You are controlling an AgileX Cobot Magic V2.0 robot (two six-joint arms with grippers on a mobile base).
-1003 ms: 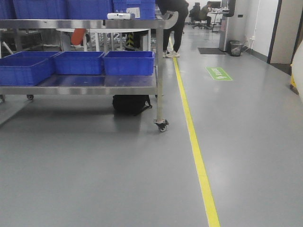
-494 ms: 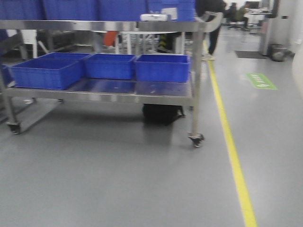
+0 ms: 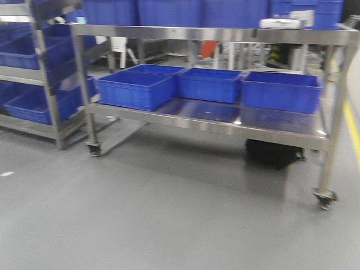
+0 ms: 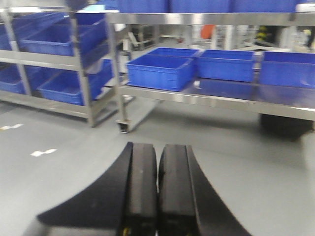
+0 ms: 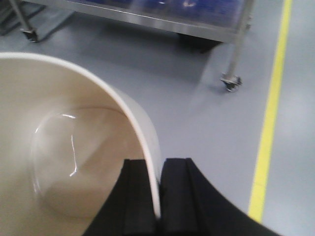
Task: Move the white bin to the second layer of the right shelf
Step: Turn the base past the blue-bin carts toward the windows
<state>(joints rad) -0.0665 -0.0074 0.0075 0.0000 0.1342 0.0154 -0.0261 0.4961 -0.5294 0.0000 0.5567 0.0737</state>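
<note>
The white bin (image 5: 74, 147) is only rim-pinched at 6 o'clock by the right tool (image 5: 158, 169), so it could be jolted loose.

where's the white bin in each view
Front: just a sliver at the right edge.
Left wrist: not in it; only the shut left gripper over bare floor.
Right wrist: the white bin fills the lower left, its rim pinched by the right gripper.
Shared landmark: the steel cart with blue crates, across the middle in front, upper right in left wrist, along the top edge in right wrist.
</note>
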